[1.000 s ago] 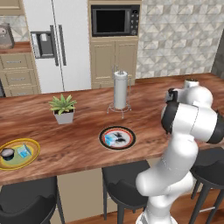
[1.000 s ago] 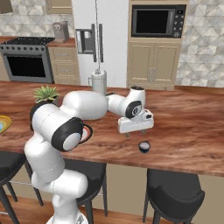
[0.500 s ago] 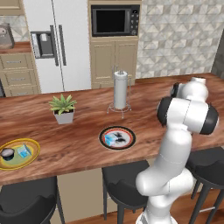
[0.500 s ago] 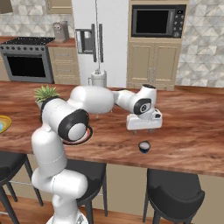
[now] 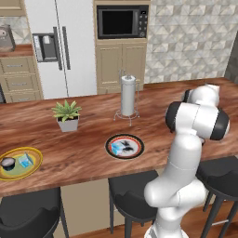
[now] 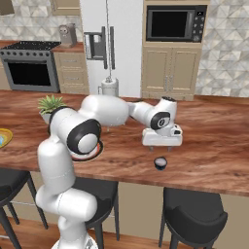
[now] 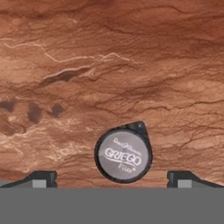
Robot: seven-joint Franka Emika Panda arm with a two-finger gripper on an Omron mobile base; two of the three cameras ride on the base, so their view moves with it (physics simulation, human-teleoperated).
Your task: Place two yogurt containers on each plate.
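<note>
Hand poised above last round yogurt cup on bench

Bench (image 6: 214, 146) carries all; yellow-rimmed plate (image 5: 18, 163) holds two cups, dark-rimmed plate (image 5: 124, 146) one blue cup (so one short). Hand (image 6: 162, 144), jaws spread wide and empty, hovers just above the loose round cup (image 7: 124, 154), evidently lined up to grasp it

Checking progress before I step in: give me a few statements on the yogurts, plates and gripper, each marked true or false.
1. The gripper is open above a round yogurt on the counter. True.
2. The yellow plate holds two yogurts. True.
3. The dark-rimmed plate holds two yogurts. False: just a light blue one.
4. The round yogurt by the gripper is gripped. False: it stands free between the open fingertips.
</note>
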